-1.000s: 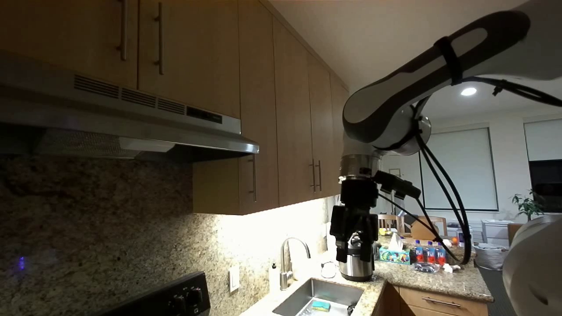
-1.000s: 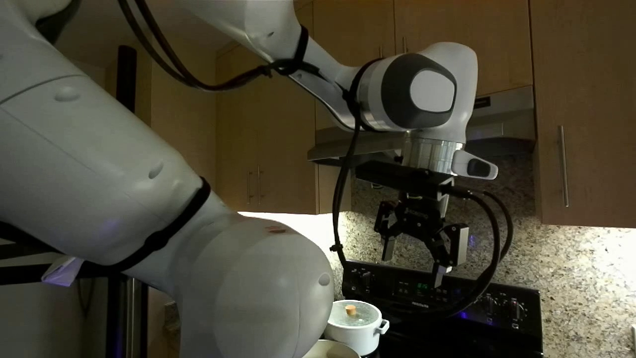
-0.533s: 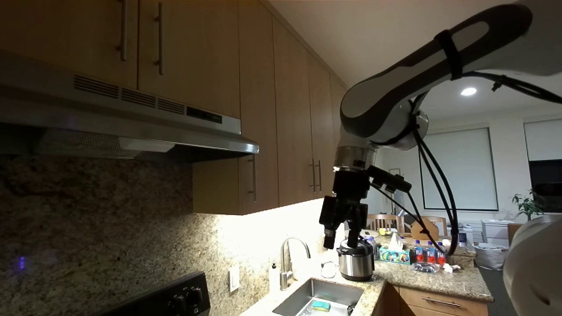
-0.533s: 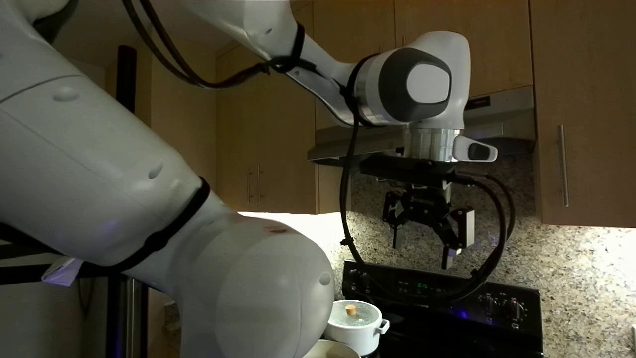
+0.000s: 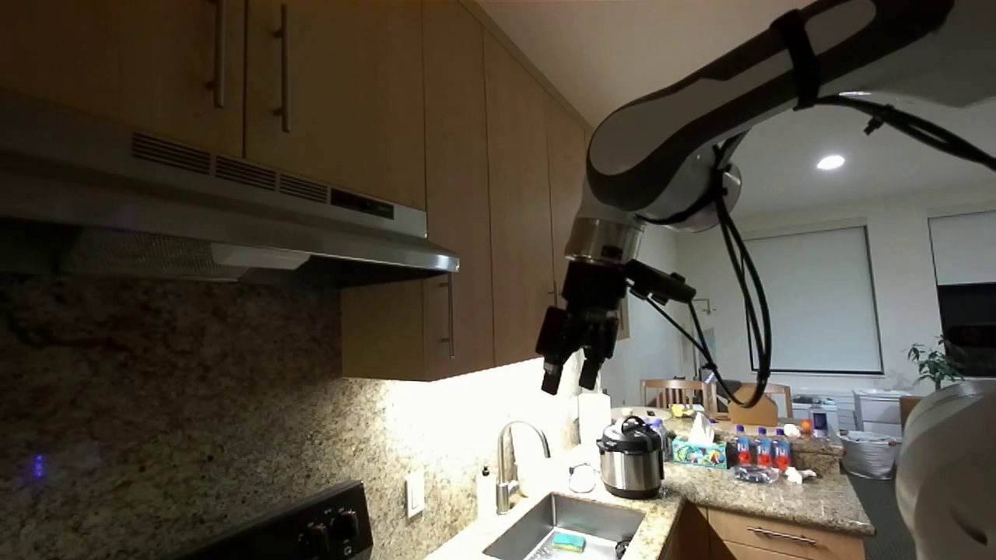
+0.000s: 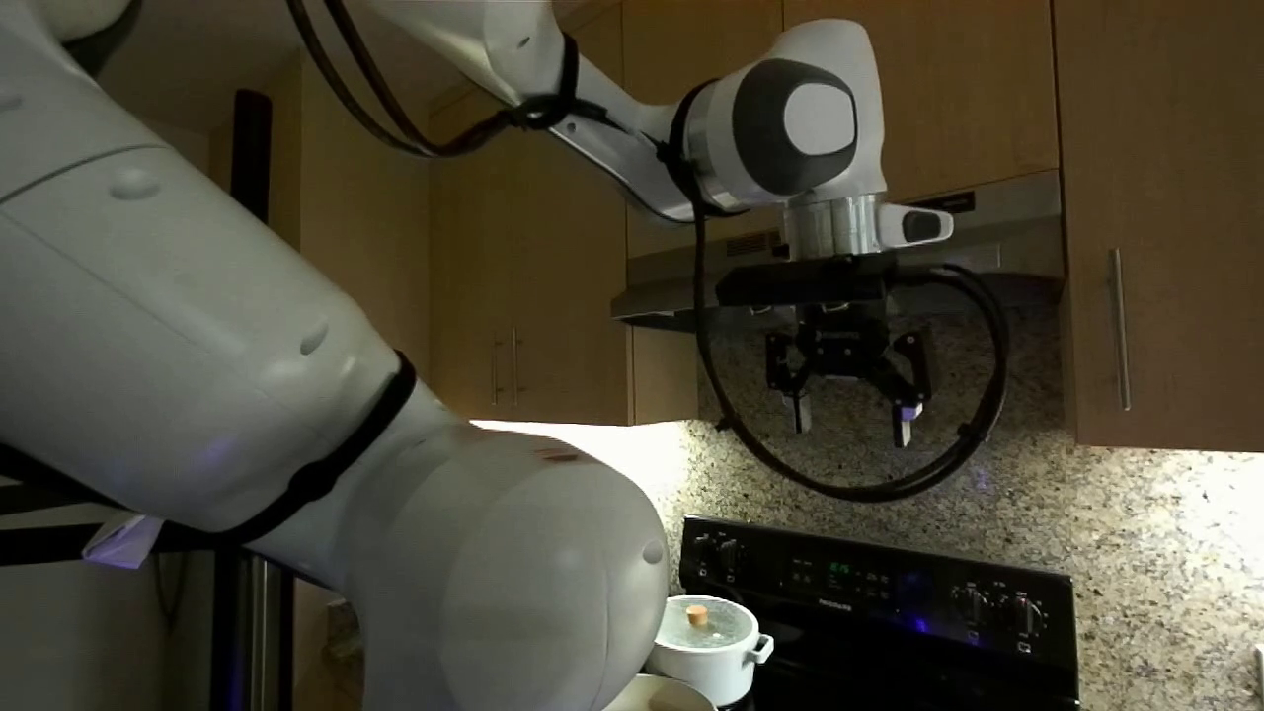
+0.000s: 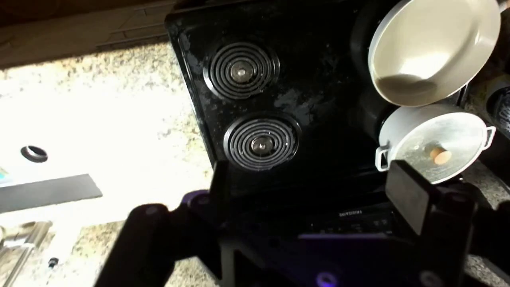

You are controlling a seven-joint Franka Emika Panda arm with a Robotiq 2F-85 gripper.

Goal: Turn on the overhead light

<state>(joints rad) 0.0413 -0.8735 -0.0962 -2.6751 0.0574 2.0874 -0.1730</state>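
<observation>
Clearly, in an exterior view we see the range hood (image 5: 233, 206) at left, a pale panel (image 5: 261, 255) on its underside, and a glowing ceiling light (image 5: 830, 162) at upper right (which the task means, we cannot tell). In an exterior view we find the gripper (image 6: 851, 427) right of center, higher than the stove (image 6: 859, 585). In the wrist view its fingers (image 7: 408, 195) stand well apart, a white pot (image 7: 436, 139) at right.
</observation>
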